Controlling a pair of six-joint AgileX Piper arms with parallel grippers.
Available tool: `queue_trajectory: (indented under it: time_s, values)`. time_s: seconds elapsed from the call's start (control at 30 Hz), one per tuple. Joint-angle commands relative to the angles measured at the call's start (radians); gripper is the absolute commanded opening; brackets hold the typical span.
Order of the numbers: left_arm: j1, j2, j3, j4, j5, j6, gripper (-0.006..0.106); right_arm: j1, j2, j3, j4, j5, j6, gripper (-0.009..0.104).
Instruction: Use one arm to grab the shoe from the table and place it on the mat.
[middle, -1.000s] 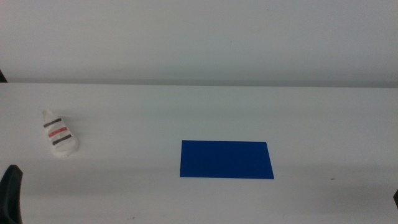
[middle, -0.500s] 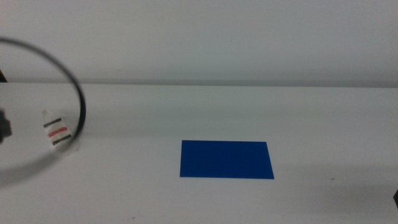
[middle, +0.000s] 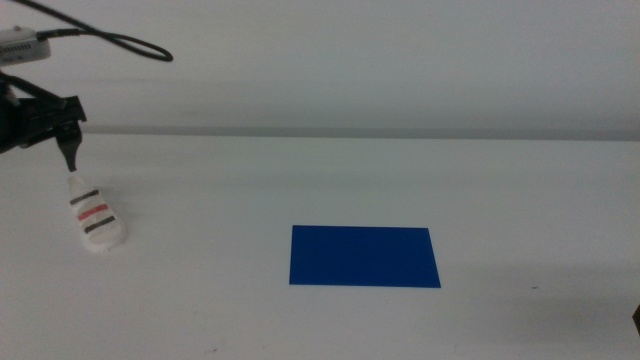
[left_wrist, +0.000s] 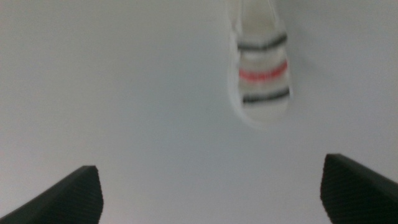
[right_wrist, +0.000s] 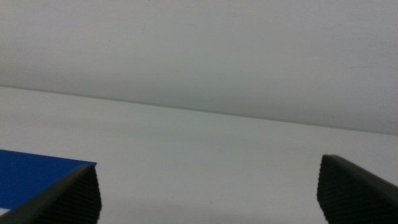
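The white shoe (middle: 97, 215) with two dark straps and one red strap lies on the white table (middle: 300, 180) at the left. The blue mat (middle: 363, 256) lies flat near the middle, well to the right of the shoe. My left gripper (middle: 70, 152) hangs on the dark arm at the far left, pointing down just above the shoe's far end, not touching it. In the left wrist view the jaws stand wide open (left_wrist: 214, 193) and empty, with the shoe (left_wrist: 262, 68) ahead of them. My right gripper (right_wrist: 211, 193) is open and empty; a corner of the mat (right_wrist: 37, 177) shows beside it.
A black cable (middle: 110, 38) loops from the left arm above the table's far edge. A pale wall (middle: 350, 60) stands behind the table. A dark sliver of the right arm (middle: 636, 318) shows at the right edge.
The left arm has swung up from the bottom-left edge to the upper left, and its gripper now hangs over the shoe's far end. The shoe and mat have not moved.
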Motion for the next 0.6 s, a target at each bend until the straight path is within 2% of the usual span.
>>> queue_trajectory:
  time_s: [0.0, 0.37, 0.57]
  values:
    - [0.020, 0.099, -0.073, -0.027, 0.051, -0.017, 0.094, 0.000, -0.038, 0.043, -0.003, -0.007, 0.000, 0.093]
    - [0.022, 0.271, -0.094, -0.118, -0.135, -0.017, 0.094, 0.000, -0.038, 0.043, -0.003, -0.007, 0.000, 0.093]
    - [0.024, 0.314, -0.094, -0.111, -0.187, -0.027, 0.094, 0.000, -0.038, 0.043, -0.003, -0.007, 0.000, 0.093]
